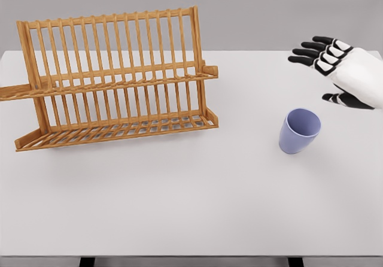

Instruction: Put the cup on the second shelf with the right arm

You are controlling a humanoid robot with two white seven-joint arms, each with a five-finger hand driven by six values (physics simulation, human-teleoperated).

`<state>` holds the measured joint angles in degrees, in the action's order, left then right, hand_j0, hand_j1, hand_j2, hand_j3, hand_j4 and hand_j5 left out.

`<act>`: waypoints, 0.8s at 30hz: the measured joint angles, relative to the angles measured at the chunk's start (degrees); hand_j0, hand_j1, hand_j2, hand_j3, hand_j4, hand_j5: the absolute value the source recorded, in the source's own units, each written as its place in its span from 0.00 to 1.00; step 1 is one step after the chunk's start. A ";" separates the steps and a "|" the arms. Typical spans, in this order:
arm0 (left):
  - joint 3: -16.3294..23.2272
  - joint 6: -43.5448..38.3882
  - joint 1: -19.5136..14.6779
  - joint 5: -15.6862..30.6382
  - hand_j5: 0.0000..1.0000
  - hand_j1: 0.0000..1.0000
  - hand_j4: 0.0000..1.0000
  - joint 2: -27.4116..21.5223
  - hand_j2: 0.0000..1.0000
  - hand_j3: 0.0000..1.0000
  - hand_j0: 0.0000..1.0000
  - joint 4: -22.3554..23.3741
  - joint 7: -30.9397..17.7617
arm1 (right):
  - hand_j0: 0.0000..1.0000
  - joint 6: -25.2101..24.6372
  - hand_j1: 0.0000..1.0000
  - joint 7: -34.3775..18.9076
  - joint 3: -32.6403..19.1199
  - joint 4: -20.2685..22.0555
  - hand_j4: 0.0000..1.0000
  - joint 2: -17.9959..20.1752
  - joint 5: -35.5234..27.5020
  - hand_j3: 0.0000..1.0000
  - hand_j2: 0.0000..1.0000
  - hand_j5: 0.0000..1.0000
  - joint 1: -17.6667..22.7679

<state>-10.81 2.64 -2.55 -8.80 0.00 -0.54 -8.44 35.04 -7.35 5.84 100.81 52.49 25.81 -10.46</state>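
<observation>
A pale blue cup stands upright on the white table, right of the middle. My right hand hovers above and to the right of the cup, apart from it, with its black-tipped fingers spread and nothing held. A wooden two-tier dish rack stands at the left, its upper shelf about halfway up and its lower shelf near the table. The left arm does not show.
The table's front edge runs along the bottom of the view. A wide stretch of bare tabletop lies between the rack and the cup.
</observation>
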 measured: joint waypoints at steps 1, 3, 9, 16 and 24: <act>0.00 0.00 0.00 0.00 1.00 1.00 1.00 0.00 1.00 1.00 1.00 0.00 0.00 | 1.00 0.00 1.00 -1.37 -0.15 0.02 1.00 -0.06 -0.63 1.00 1.00 1.00 0.00; 0.00 0.00 0.00 0.00 1.00 1.00 1.00 0.00 1.00 1.00 1.00 0.01 -0.01 | 1.00 0.01 1.00 -6.08 -1.84 0.16 1.00 -1.05 -1.60 1.00 1.00 1.00 0.09; 0.00 0.00 0.00 0.00 1.00 1.00 1.00 0.00 1.00 1.00 1.00 0.00 -0.03 | 1.00 0.12 1.00 -24.07 -10.02 0.28 1.00 -6.18 -8.66 1.00 1.00 1.00 1.93; 0.00 0.00 0.00 0.00 1.00 1.00 1.00 0.00 1.00 1.00 1.00 0.01 -0.01 | 1.00 -3.78 1.00 -27.33 -6.34 0.19 1.00 8.81 -35.01 1.00 1.00 1.00 1.85; 0.00 0.00 0.00 0.00 1.00 1.00 1.00 0.00 1.00 1.00 1.00 0.01 -0.01 | 1.00 -19.05 1.00 -27.65 -5.38 -1.25 1.00 4.39 -44.32 1.00 1.00 1.00 0.70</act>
<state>-10.81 2.64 -2.55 -8.80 0.00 -0.53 -8.44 15.99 -35.00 0.46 99.55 56.88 -18.51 -9.76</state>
